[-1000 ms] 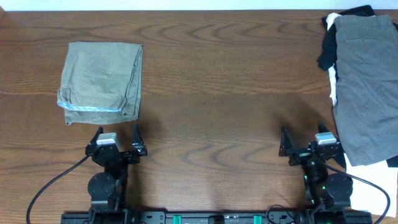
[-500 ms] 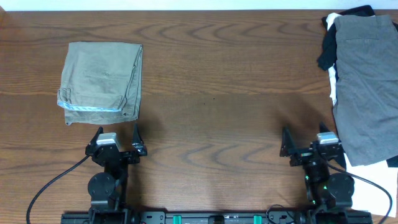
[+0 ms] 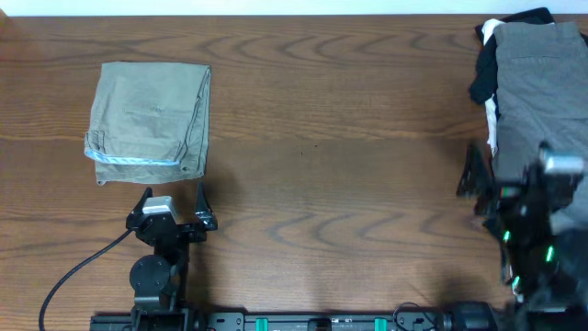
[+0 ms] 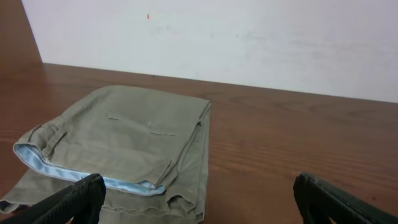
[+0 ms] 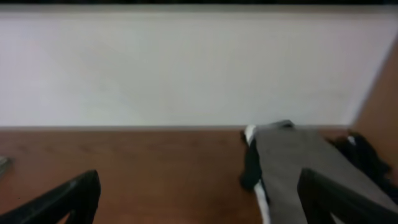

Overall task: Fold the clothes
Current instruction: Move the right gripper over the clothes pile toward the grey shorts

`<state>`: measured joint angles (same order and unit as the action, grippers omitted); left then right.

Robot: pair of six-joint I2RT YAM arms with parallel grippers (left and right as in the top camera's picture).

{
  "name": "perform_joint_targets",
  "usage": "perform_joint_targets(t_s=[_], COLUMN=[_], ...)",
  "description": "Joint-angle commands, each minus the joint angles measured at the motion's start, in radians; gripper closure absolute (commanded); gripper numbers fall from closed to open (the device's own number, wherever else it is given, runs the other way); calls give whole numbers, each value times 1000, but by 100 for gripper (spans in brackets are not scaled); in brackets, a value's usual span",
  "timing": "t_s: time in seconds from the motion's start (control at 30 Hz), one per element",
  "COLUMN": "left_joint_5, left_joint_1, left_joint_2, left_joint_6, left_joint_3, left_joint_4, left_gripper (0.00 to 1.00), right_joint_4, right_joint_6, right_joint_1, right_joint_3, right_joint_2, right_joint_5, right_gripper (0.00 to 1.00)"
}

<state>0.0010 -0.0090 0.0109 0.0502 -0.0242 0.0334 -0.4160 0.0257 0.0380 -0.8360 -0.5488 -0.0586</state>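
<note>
Clothes pile (image 3: 537,92) partly off-frame

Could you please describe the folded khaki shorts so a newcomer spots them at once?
Start at the wooden table. On its left side the khaki shorts lie folded, alone. Unlike the grey, black and white heap at the right edge, they show a pale-blue waistband lining.

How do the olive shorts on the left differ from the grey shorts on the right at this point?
The olive shorts are folded into a compact rectangle; the grey shorts lie loose and spread out, taking up more room. The olive shorts sit alone on the bare table; the grey shorts lie over a black garment and a white garment. The olive shorts show pale-blue waistband lining; the grey shorts show none. Both lie flat.
</note>
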Motion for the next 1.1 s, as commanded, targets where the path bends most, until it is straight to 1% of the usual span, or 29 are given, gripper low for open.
perform_joint_targets(t_s=[0.0, 0.27, 0.37, 0.47, 0.57, 0.63, 0.73, 0.8, 0.87, 0.9, 0.93, 0.97, 1.0, 1.07], left_joint_5=[-5, -5, -5, -5, -5, -5, -5, -5, -5, -5, -5, -5, -5, -5], left_joint_1=[-4, -4, -4, -4, -4, -4, -4, -4, -4, -4, -4, -4, -4, -4], left_joint_2=[-7, -7, -7, -7, -7, -7, -7, -7, -7, -7, -7, -7, -7, -7], left_joint_6=[-13, -13, -13, -13, -12, -13, -13, -12, -13, -13, -13, -13, -13, -13], left_joint_3=[20, 20, 20, 20, 20, 20, 20, 20, 20, 20, 20, 20, 20, 20], left_joint_4=[37, 37, 37, 37, 37, 37, 37, 37, 37, 37, 37, 37, 37, 37], left_gripper=[2, 2, 2, 2, 2, 2, 2, 2, 2, 2, 2, 2, 2, 2], right_joint_4=[-87, -377, -408, -407, -385, -322, -240, -225, -213, -203, -193, -179, -161, -124], right_joint_6=[-67, -137, -179, -251, -295, -304, -303, -303, -302, -290, -282, -274, -256, -235], right_joint_1=[5, -86, -134, -183, -234, -271, -293, -296, -299, -299, -299, -299, -299, -299], right_joint_3=[-206, -769, -959, -1085, -1151, -1161, -1161, -1161, -1161, -1161, -1161, -1161, -1161, -1161], right_joint_2=[-229, -775, -978, -1143, -1273, -1358, -1439, -1485, -1521, -1540, -1556, -1575, -1594, -1630], right_joint_5=[-83, -223, -259, -299, -328, -326, -317, -275, -183, -118, -76, -51, -49, -56], right_gripper=[1, 1, 1, 1, 1, 1, 1, 1, 1, 10, 18, 22, 25, 26])
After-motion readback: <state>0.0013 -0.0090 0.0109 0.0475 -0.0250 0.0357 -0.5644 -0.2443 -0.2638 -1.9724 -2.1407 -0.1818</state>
